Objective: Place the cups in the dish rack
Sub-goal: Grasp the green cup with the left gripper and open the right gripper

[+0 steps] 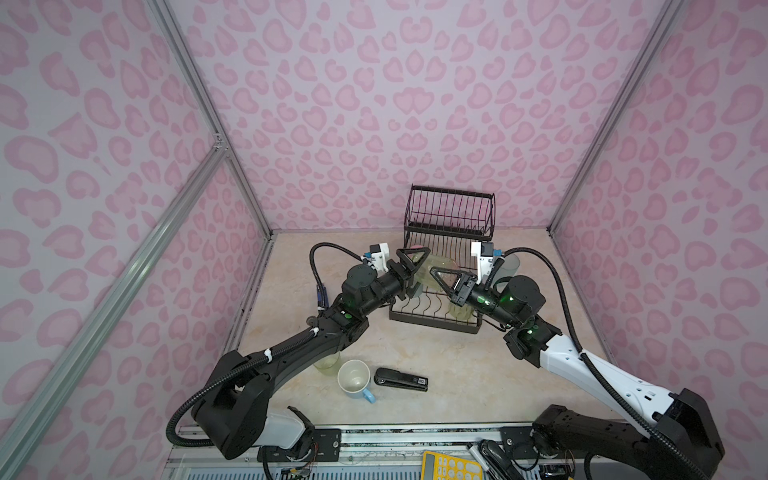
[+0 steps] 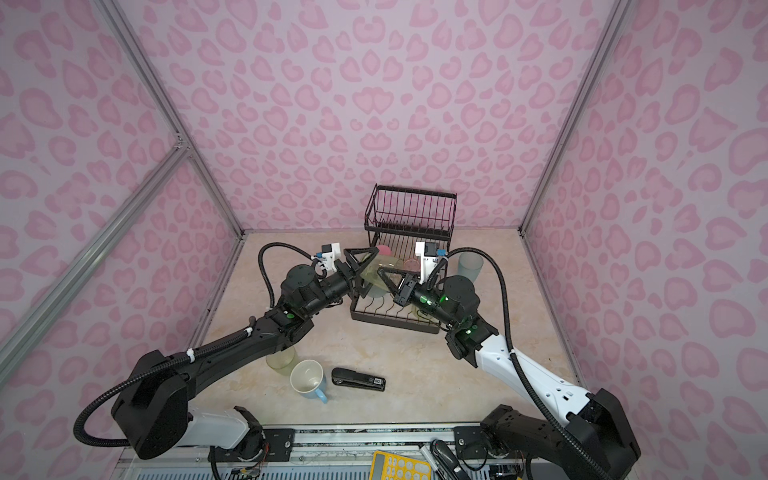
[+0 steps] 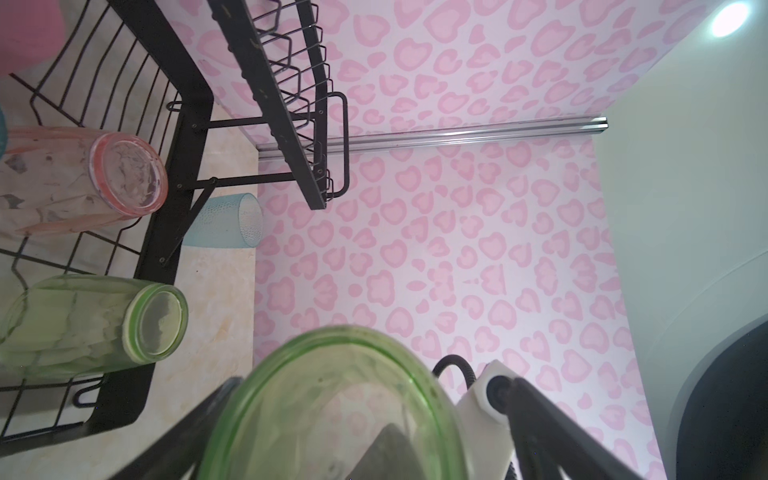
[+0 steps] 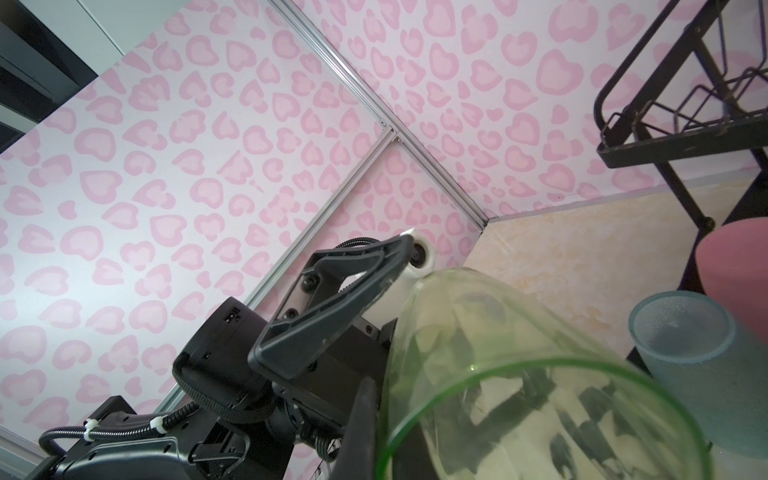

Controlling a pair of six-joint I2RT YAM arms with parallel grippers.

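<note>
Hanging over the lower tray of the rack (image 1: 434, 325), the green cup (image 1: 445, 263) is pinched at its wall by the clenched right claw (image 1: 436, 274). The left claw (image 1: 424, 272) is released, its fingers spread either side of the cup. The white label on the black stapler (image 1: 401, 379) is too small to read, as are the keys of the yellow calculator (image 1: 451, 467). A pinkish cup (image 3: 83, 178) and a second green cup (image 3: 91, 324) sit in the tray. A mug (image 1: 354, 376) and a pale tumbler (image 1: 326, 366) stand on the marbled beige bench (image 1: 457, 374), the tumbler partly under the left arm. Pink-blotched walls (image 1: 374, 104) enclose it.
</note>
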